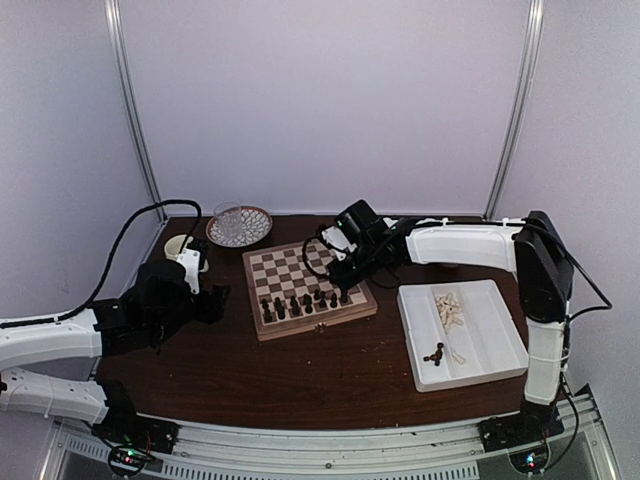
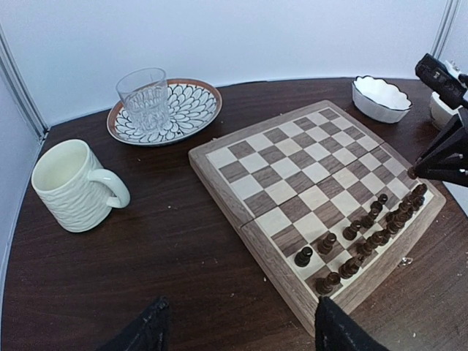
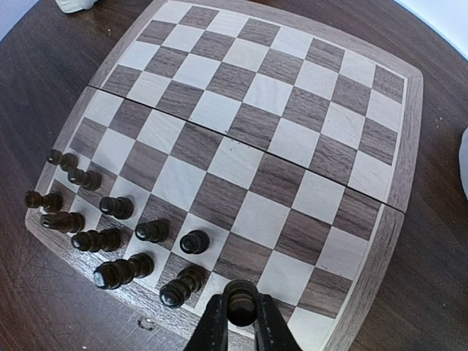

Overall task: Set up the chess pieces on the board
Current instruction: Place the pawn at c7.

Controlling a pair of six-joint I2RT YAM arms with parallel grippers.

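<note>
Grips one dark chess piece [image 3: 241, 307] tight in the right claw [image 3: 241, 316], at the edge row of the board [image 3: 292, 146], with the other dark pieces [image 3: 115, 207] standing in two rows just to that claw's left. Holds the left claw [image 2: 241, 314] spread apart and empty over the desk [image 2: 146, 256], the board just ahead and to its right. Shows the pale pieces [image 1: 450, 305] heaped in a white tray [image 1: 500, 345], well off to the right claw's right.
</note>
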